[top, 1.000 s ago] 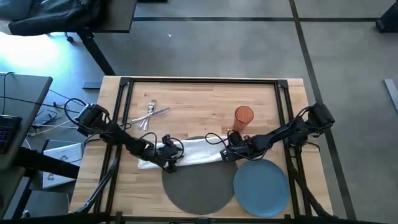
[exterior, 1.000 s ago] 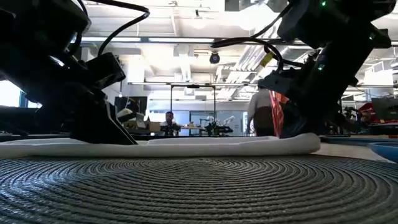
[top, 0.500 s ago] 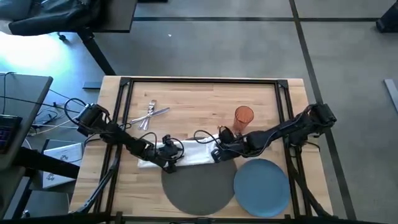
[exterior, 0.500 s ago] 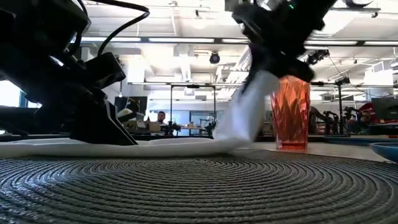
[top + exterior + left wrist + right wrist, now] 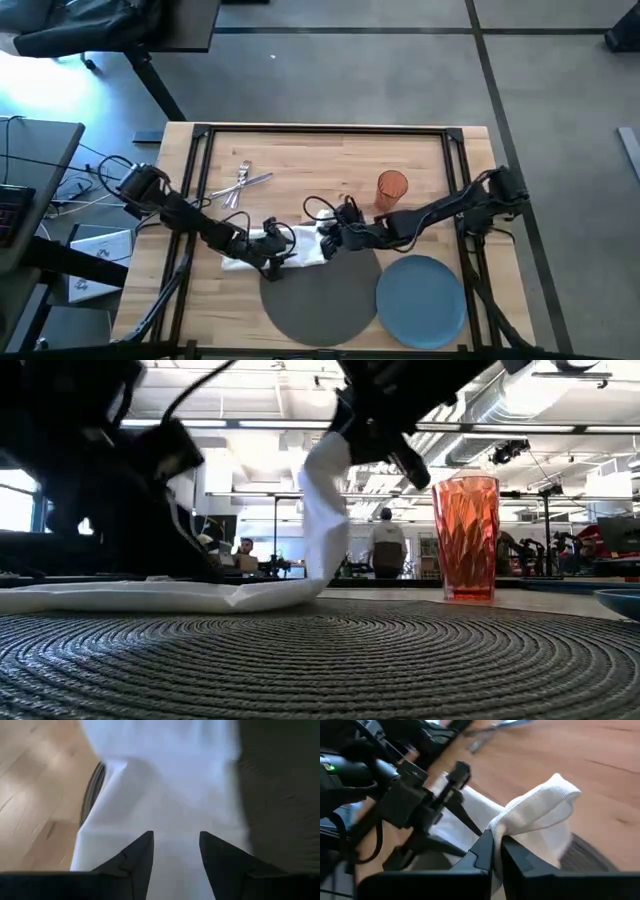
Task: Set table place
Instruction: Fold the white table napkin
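A white cloth napkin [image 5: 298,250] lies on the wooden table [image 5: 300,160], along the far rim of the round dark grey woven place mat [image 5: 320,300]. My left gripper [image 5: 270,250] stands open on the napkin's left end. My right gripper [image 5: 330,238] is shut on the napkin's right end, which is raised and bent over toward the left [image 5: 325,510]. An orange glass [image 5: 392,190] stands upright on the table, right of the right gripper. My left gripper has its two spread fingertips [image 5: 146,842] set down on the flat napkin near its left end [image 5: 175,810], coming slanting from above and from the table's left. That end lies flat on the table. My right gripper pinches the napkin's right end [image 5: 535,807] between its two fingers, coming from the table's right. The cloth bunches in a fold past the fingertips. That end is lifted clear and hangs down to the part on the table [image 5: 240,595].
A smooth blue plate [image 5: 420,295] lies on the table right of the mat. Cutlery [image 5: 243,185] lies at the far left of the tabletop. A black frame [image 5: 200,150] edges the table. Bare wood [image 5: 320,160] spans the far half.
My right gripper has risen and gone toward the table's left edge with the napkin's right end, which has left the table and bent over toward the left end. The napkin's left end has stayed flat under my left gripper. The glass now shows uncovered in the low view.
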Available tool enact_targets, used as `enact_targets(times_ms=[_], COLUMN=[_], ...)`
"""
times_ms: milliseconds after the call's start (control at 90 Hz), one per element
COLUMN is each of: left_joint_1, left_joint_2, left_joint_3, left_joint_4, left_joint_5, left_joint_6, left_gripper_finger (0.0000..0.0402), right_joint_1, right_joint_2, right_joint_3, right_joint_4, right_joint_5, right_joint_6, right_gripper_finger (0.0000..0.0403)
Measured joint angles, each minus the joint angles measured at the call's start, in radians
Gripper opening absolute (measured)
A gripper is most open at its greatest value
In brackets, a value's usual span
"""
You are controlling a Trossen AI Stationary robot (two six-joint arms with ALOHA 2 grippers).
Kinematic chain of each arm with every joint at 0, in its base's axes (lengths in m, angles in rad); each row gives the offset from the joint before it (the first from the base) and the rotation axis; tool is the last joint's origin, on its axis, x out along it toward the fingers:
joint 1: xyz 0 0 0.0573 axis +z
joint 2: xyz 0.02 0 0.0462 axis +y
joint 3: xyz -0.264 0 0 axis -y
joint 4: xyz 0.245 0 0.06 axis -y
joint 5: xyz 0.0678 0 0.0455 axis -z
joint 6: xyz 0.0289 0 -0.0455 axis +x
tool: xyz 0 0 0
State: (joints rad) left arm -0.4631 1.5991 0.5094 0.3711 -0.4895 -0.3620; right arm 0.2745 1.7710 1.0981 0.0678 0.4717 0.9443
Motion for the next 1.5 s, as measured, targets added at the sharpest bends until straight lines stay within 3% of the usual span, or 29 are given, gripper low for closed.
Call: enact_targets(times_ms=[200,333,456,656,911,1178,1356,1500], left_joint_1=[-0.074,-0.160,-0.261,-0.395,-0.494,-0.536,-0.542,-0.541], left_joint_2=[-0.245,-0.381,-0.436,-0.487,-0.551,-0.633,-0.665,-0.668], left_joint_3=[0.050,0.048,0.013,0.007,0.023,0.105,0.113,0.113], left_joint_4=[-0.388,-0.685,-0.854,-0.960,-1.106,-1.314,-1.334,-1.335], left_joint_5=[0.014,0.010,0.009,-0.002,0.010,0.005,0.007,0.007], left_joint_6=[-0.085,-0.245,-0.400,-0.547,-0.662,-0.701,-0.684,-0.684], left_gripper_finger=[0.0146,0.0146,0.0146,0.0146,0.0146,0.0146,0.0146,0.0146], right_joint_1=[0.000,-0.003,-0.012,-0.032,-0.055,-0.061,-0.061,-0.060], right_joint_2=[0.049,0.091,0.138,0.274,0.480,0.676,0.767,0.803], right_joint_3=[0.001,0.001,0.010,0.175,0.488,0.755,0.886,0.917], right_joint_4=[0.166,0.281,0.402,0.412,0.285,0.232,0.228,0.211], right_joint_5=[-0.003,-0.003,-0.012,-0.069,-0.125,-0.132,-0.148,-0.142], right_joint_6=[-0.003,-0.003,-0.005,-0.050,-0.097,-0.088,-0.079,-0.062], right_gripper_finger=[0.0000,0.0000,0.0000,0.0000,0.0000,0.0000,0.0000,0.0000])
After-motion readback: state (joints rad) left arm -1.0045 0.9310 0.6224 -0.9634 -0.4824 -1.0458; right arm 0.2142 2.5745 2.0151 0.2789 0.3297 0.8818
